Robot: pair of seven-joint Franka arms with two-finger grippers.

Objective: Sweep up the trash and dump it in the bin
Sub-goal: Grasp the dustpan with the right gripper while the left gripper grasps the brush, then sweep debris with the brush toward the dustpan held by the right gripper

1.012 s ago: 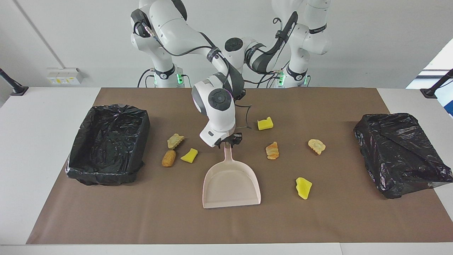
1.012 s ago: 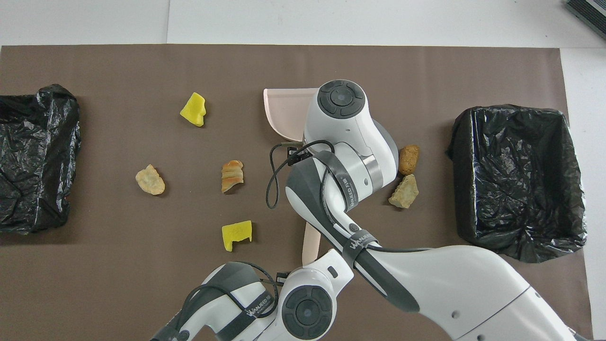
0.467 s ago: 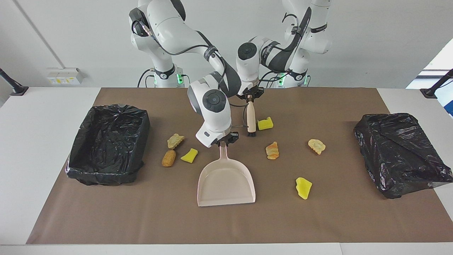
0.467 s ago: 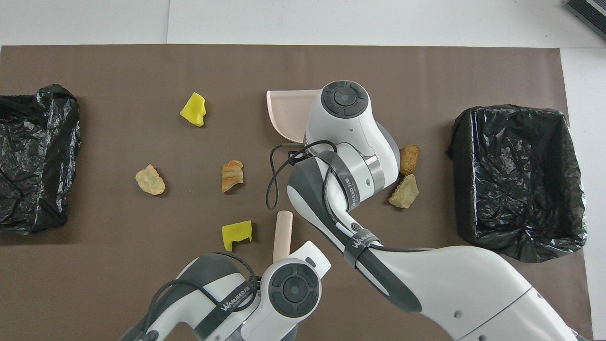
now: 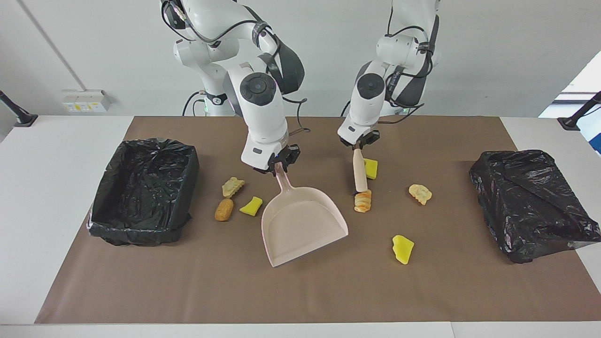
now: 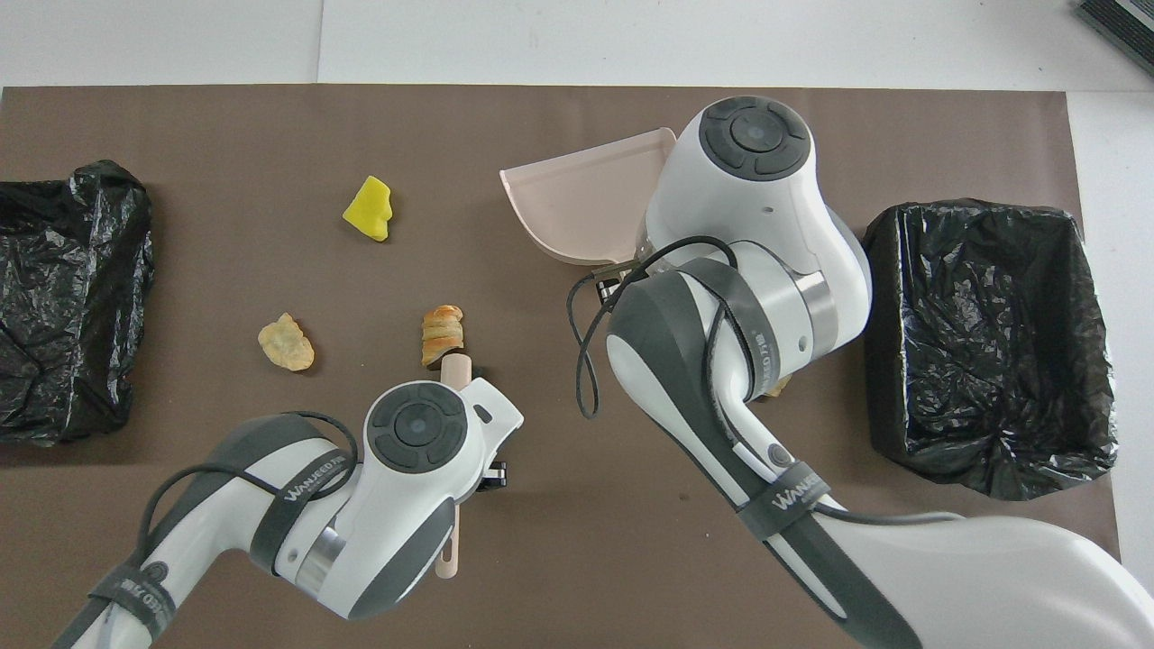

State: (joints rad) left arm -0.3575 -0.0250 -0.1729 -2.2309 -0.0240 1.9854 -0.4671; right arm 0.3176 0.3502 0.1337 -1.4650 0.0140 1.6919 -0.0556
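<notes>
My right gripper (image 5: 280,165) is shut on the handle of the beige dustpan (image 5: 303,225), which tilts with its mouth turned toward the left arm's end. My left gripper (image 5: 358,146) is shut on a wooden-handled brush (image 5: 359,173) hanging down, its tip right at an orange-brown piece of trash (image 5: 362,201). A yellow sponge chunk (image 5: 371,168) lies beside the brush. A tan scrap (image 5: 420,193) and a yellow chunk (image 5: 403,248) lie toward the left arm's end. Beside the black-lined bin (image 5: 143,188) lie three more scraps (image 5: 232,186). In the overhead view both wrists hide their fingers.
A crumpled black bag (image 5: 530,202) lies at the left arm's end of the brown mat (image 5: 300,295). In the overhead view the bin (image 6: 983,342) sits beside the right arm, whose wrist covers the scraps near it. The dustpan (image 6: 577,212) shows beyond that wrist.
The left gripper has carried the brush toward the left arm's end, to the orange-brown piece. The right gripper has risen and swung the dustpan's mouth toward the left arm's end.
</notes>
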